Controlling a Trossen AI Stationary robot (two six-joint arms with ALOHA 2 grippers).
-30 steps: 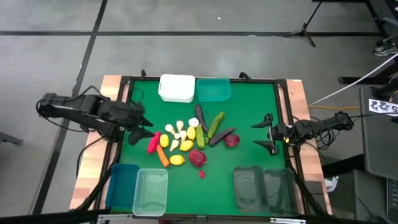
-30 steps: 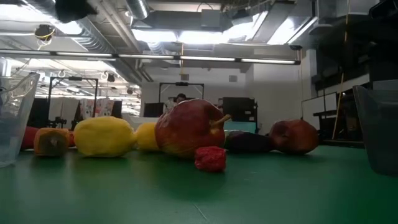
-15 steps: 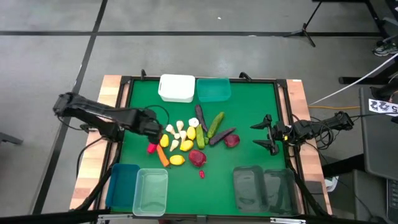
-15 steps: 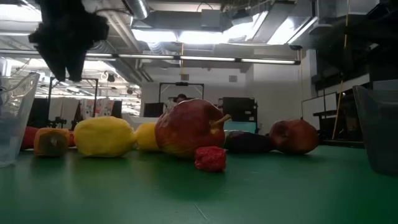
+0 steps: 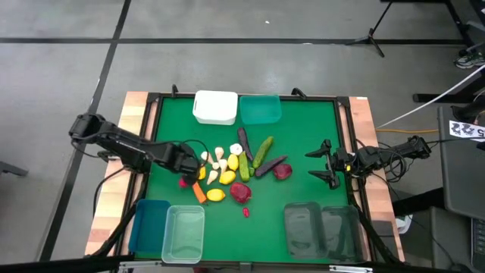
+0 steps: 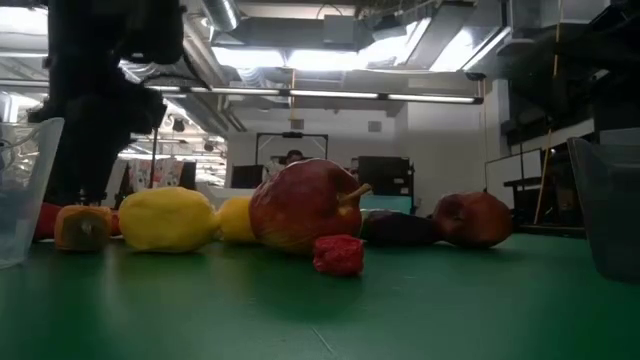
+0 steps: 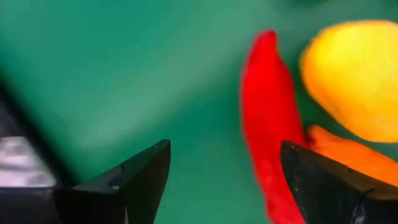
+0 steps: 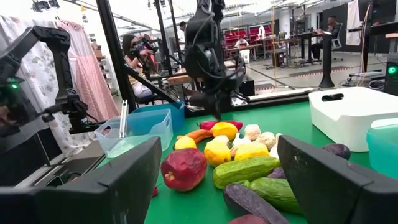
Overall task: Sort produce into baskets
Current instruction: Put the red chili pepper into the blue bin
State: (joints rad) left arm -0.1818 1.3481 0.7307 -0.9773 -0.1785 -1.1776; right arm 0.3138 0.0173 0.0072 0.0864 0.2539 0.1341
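Left gripper (image 5: 185, 165) is low over the green mat at the 9 o'clock edge of the produce pile, fingers (image 7: 134, 177) parted with nothing between them. In the left wrist view the red chilli (image 7: 268, 140) lies along the inner side of one finger, bare mat filling the gap; a lemon (image 7: 351, 78) and a carrot (image 7: 348, 155) sit just beyond the chilli.

Pile, high view: chilli (image 5: 183, 181) at the gripper's tip, carrot (image 5: 198, 191) at its 5 o'clock, garlic (image 5: 218, 157) and lemons at its 3 o'clock. Cucumber (image 5: 263, 151) and eggplant (image 5: 270, 166) lie further toward 3 o'clock; apple (image 5: 241, 192) sits at the pile's 6 o'clock.

Right gripper (image 5: 323, 164) waits near the table's 3 o'clock rim, fingers spread, empty, well apart from the pile.

Baskets: white bin (image 5: 215, 107) and teal bin (image 5: 261, 108) at 12 o'clock; blue bin (image 5: 149, 226) and clear green bin (image 5: 184, 233) at 7 o'clock; two dark bins (image 5: 322, 231) at 5 o'clock.
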